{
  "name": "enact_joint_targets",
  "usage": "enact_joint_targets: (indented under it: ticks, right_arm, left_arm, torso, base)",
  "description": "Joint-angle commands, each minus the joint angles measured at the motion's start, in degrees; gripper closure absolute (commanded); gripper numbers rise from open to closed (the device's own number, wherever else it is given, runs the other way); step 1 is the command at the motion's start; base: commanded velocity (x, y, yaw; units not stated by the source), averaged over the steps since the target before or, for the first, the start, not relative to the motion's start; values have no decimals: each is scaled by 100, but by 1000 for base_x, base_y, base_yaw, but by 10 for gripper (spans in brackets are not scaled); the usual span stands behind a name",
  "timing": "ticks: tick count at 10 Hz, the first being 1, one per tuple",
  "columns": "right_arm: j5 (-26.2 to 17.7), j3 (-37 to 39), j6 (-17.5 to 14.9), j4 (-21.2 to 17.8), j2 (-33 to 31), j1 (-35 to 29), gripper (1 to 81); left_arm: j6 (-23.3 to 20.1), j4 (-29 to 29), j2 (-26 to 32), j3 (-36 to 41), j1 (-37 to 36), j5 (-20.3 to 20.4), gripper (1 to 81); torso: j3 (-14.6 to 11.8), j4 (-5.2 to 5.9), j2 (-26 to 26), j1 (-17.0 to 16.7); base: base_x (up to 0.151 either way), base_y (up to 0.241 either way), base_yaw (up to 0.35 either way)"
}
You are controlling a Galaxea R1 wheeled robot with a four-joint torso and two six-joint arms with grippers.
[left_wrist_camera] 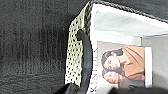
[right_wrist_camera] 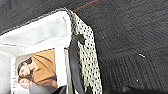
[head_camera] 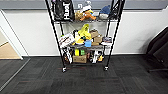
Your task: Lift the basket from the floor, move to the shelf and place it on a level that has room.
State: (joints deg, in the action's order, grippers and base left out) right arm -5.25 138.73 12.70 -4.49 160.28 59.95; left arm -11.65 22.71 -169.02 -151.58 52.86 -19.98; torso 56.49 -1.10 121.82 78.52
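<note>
The shelf (head_camera: 85, 35) stands ahead on the floor (head_camera: 82, 80); the basket (left_wrist_camera: 75, 55) shows near both wrists, finger state unclear.

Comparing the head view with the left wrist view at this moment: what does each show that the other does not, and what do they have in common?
Head view alone: the shelf, a black wire rack on small wheels against a pale wall, its tiers crowded with bags, boxes and toys. Left wrist view alone: the basket close up, with its cream woven side, black loop handle, pale cloth lining, and a magazine with a printed portrait lying inside. Shared: the floor, dark grey striped carpet.
</note>
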Motion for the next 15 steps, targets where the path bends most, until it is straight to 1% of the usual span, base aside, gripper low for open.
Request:
enact_joint_targets:
  ticks: [1, 4, 5, 6, 7, 8, 9, 10, 11, 12, 13, 14, 15]
  right_arm:
    - [-310, -14, 4, -184, 67, -550, 10]
    - [-301, 170, 4, -184, 348, -576, 10]
    - [-283, 206, 4, -211, 411, -593, 10]
    - [-239, 189, 4, -307, 428, -637, 10]
    - [-230, 162, 4, -448, 428, -681, 10]
    - [-230, 136, 4, -492, 428, -708, 10]
    - [-204, 136, 13, -501, 454, -708, 10]
    - [-186, 136, 22, -552, 446, -717, 10]
    - [-107, 136, 22, -861, 411, -717, 10]
    - [-20, 83, 13, -1125, 349, -734, 10]
    - [-11, -66, 22, -1327, 200, -752, 10]
    - [15, -397, 13, -1510, -35, -752, 10]
    - [165, -673, 13, -1555, -231, -734, 10]
  left_arm:
    - [23, 23, -88, -153, -605, -428, 10]
    - [23, -4, -211, -407, -588, -480, 10]
    - [23, 14, -202, -434, -588, -480, 10]
    - [23, 23, -194, -434, -588, -472, 10]
    - [14, 40, -194, -434, -571, -472, 10]
    - [14, 14, -194, -434, -544, -472, 10]
    - [14, 5, -194, -434, -509, -419, 10]
    - [14, 14, -194, -434, -500, -410, 10]
    - [14, 32, -176, -434, -500, -401, 10]
    - [23, 84, -132, -408, -535, -401, 10]
    - [14, 278, -71, -329, -571, -401, 10]
    - [14, 374, 51, -137, -623, -410, 10]
    - [14, 427, 140, 32, -676, -401, 10]
  torso:
    - [0, 0, 556, 361]
    - [2, 0, 1144, 726]
    - [2, 0, 776, 485]
    - [2, 0, 960, 601]
    - [537, 0, 1032, 641]
    - [578, 0, 1086, 665]
    - [153, 0, 1124, 682]
    - [312, 0, 1126, 693]
    - [417, 0, 1126, 697]
    - [459, 0, 1128, 700]
    - [476, 0, 1128, 702]
    - [459, 0, 1128, 702]
    - [461, 0, 1128, 702]
  base:
    - [0, 0, 0]
    - [0, 0, 0]
    - [0, 0, 0]
    - [0, 0, 0]
    - [0, 0, 0]
    - [0, 0, 0]
    - [0, 0, 0]
    - [0, 0, 0]
    - [0, 0, 0]
    - [0, 0, 0]
    - [0, 0, 0]
    - [0, 0, 0]
    - [0, 0, 0]
